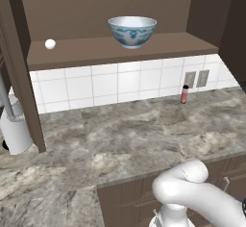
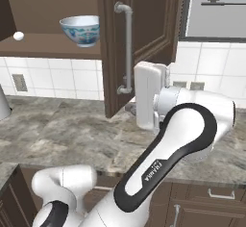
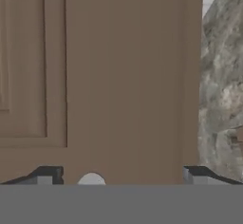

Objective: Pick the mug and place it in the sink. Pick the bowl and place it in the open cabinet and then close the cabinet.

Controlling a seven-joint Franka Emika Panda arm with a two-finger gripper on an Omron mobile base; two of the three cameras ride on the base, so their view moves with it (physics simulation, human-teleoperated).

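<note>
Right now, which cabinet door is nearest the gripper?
The right-hand door, with the bar handle seen in the right base view: the open gripper faces its panel up close. The left door stands left of the bowl.

claw (image 3: 118, 178) spread wide | panelled cabinet door (image 3: 95, 76) close ahead; stone counter (image 3: 220, 90) beside

Both base views look forward and down from behind the arm, sharing the bowl (image 1: 132, 31) on the cabinet (image 1: 120, 53) shelf; the hand view faces a cabinet door (image 3: 118, 76) up close.
</note>
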